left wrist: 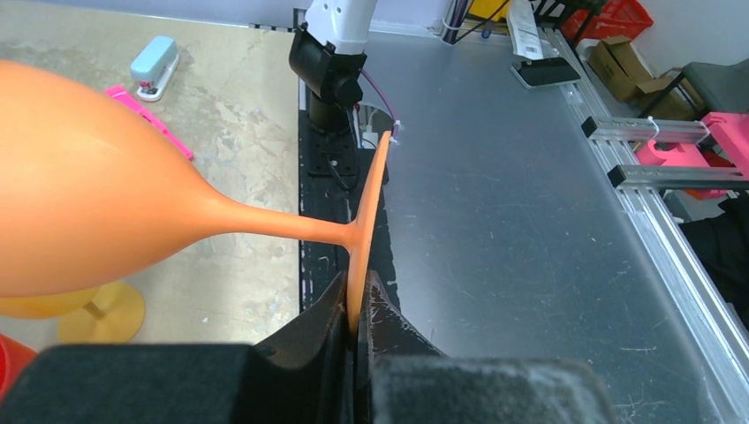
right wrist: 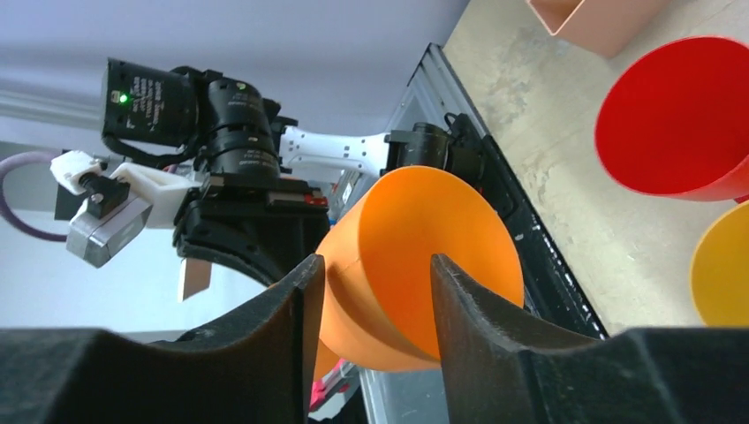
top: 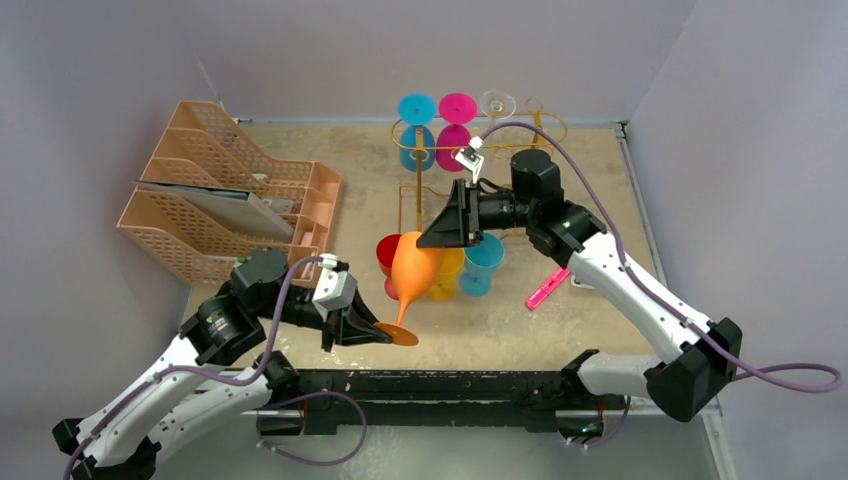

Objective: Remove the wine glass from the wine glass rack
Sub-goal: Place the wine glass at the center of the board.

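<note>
I hold orange wine glass [top: 415, 265] by foot in tight-closed left fingers [left wrist: 402, 340], off rack [top: 552, 125]; right fingers [right wrist: 477, 309] half open astride bowl rim, handover likely.

Pinching orange wine glass [top: 415, 265] foot in clamped left gripper [top: 385, 332], reaching inward with right gripper [right wrist: 373, 265], jaws parted.
</note>
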`<action>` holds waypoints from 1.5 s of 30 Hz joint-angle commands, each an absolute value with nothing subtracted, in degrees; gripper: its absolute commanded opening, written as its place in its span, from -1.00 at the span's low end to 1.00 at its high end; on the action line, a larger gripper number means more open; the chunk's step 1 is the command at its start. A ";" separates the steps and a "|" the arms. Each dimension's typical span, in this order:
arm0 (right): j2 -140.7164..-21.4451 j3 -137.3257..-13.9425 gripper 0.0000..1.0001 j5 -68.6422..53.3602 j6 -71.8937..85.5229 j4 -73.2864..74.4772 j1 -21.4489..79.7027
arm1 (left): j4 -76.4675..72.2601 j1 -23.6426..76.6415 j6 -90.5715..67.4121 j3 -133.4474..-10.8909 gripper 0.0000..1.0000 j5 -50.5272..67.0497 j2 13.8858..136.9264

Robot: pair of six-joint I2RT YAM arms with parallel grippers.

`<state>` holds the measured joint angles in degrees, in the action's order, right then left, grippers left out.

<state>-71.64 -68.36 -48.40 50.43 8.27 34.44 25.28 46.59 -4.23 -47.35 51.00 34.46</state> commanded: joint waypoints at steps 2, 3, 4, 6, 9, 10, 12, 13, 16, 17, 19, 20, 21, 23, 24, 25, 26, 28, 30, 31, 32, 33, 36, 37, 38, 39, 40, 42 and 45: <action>-70.58 -69.94 -0.08 -57.12 52.08 5.12 34.37 | 27.19 46.74 0.47 -47.79 -1.00 51.69 34.81; -70.81 -69.96 -0.09 -57.93 52.71 4.51 34.37 | 27.58 46.72 1.67 -47.68 -1.00 51.86 34.87; -71.00 -69.96 -0.09 -58.61 53.36 3.88 34.37 | 27.80 46.71 2.35 -47.60 -1.00 52.20 34.89; -71.31 -69.96 -0.11 -59.26 54.62 2.70 34.37 | 28.43 46.67 4.06 -47.53 -1.00 53.04 34.90; -71.53 -69.71 -0.20 -60.58 55.84 1.60 34.37 | 29.20 46.75 5.90 -47.58 -1.00 53.42 34.90; -71.56 -69.56 -0.29 -60.98 56.24 1.13 34.38 | 29.40 46.68 6.43 -47.57 -1.00 53.28 34.84; -71.69 -69.60 -0.45 -62.21 56.87 0.45 34.37 | 29.66 46.74 7.55 -47.55 -1.00 52.87 34.85; -71.57 -69.68 -0.51 -62.64 57.02 0.24 34.37 | 29.85 46.69 8.31 -47.68 -1.00 52.48 34.95; -71.18 -69.70 -0.57 -63.22 56.89 0.35 34.38 | 30.41 46.69 9.81 -47.98 -1.00 51.28 35.13; -71.06 -69.70 -0.56 -63.32 56.80 0.55 34.37 | 30.41 46.67 10.07 -47.91 -1.00 51.05 35.22; -70.90 -69.70 -0.51 -63.41 56.65 0.86 34.37 | 30.46 46.68 10.54 -47.82 -1.00 50.79 35.41; -70.81 -69.63 -0.47 -63.58 56.61 0.88 34.41 | 30.54 46.68 10.77 -47.81 -1.00 50.76 35.57; -70.83 -69.57 -0.45 -63.86 56.47 0.77 34.38 | 30.81 46.67 11.09 -47.89 -1.00 50.74 35.81; -70.76 -69.45 -0.41 -64.63 56.63 0.20 34.39 | 31.13 46.69 11.68 -47.91 -1.00 50.68 36.15; -70.68 -69.44 -0.39 -65.13 56.73 0.18 34.37 | 31.30 46.69 11.95 -47.92 -1.00 50.43 36.27; -70.62 -69.43 -0.39 -65.60 56.79 -1.15 34.37 | 31.33 46.67 12.17 -48.01 -1.00 50.19 36.30; -70.53 -69.43 -0.39 -65.97 56.98 -1.56 34.39 | 31.37 46.74 12.33 -48.01 -1.00 49.99 36.33; -70.47 -69.37 -0.39 -66.62 57.08 -1.97 34.51 | 31.39 46.70 12.61 -47.93 -1.00 49.45 36.32; -70.31 -69.18 -0.45 -67.00 57.00 -2.28 34.46 | 31.44 46.74 12.84 -47.90 -1.00 48.83 36.34; -70.18 -69.11 -0.50 -67.16 57.04 -2.39 34.50 | 31.54 46.70 13.18 -47.88 -1.00 48.64 36.24; -70.02 -69.01 -0.57 -67.34 57.06 -2.68 34.49 | 31.55 46.72 13.45 -47.89 -1.00 48.32 36.18; -70.00 -68.79 -0.64 -67.52 57.18 -3.11 34.54 | 31.51 46.68 13.74 -47.83 -1.00 48.22 36.01; -69.70 -68.56 -0.89 -67.91 57.39 -4.17 34.67 | 31.14 46.68 14.38 -47.57 -1.00 47.41 35.61; -69.68 -68.51 -0.96 -68.01 57.37 -4.29 34.71 | 31.04 46.70 14.56 -47.43 -1.00 47.26 35.38; -69.69 -68.47 -1.00 -68.05 57.35 -4.35 34.81 | 30.85 46.69 14.93 -47.34 -1.00 47.20 35.26; -69.70 -68.39 -1.00 -68.11 57.39 -4.45 34.85 | 30.59 46.68 15.02 -47.18 -1.00 47.25 35.18; -69.61 -68.30 -1.00 -68.07 57.39 -4.60 34.89 | 30.37 46.67 15.15 -47.01 -1.00 47.26 35.02; -69.53 -68.13 -1.00 -67.87 57.24 -4.74 35.07 | 29.87 46.70 15.35 -46.85 -1.00 47.50 34.99; -69.27 -67.90 -1.00 -67.30 56.81 -4.75 35.23 | 29.10 46.75 15.29 -46.65 -1.00 48.24 35.31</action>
<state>-71.85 -68.07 -64.14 57.58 -2.02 34.11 31.92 46.96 14.83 -47.13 50.33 34.89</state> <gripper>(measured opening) 0.024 0.012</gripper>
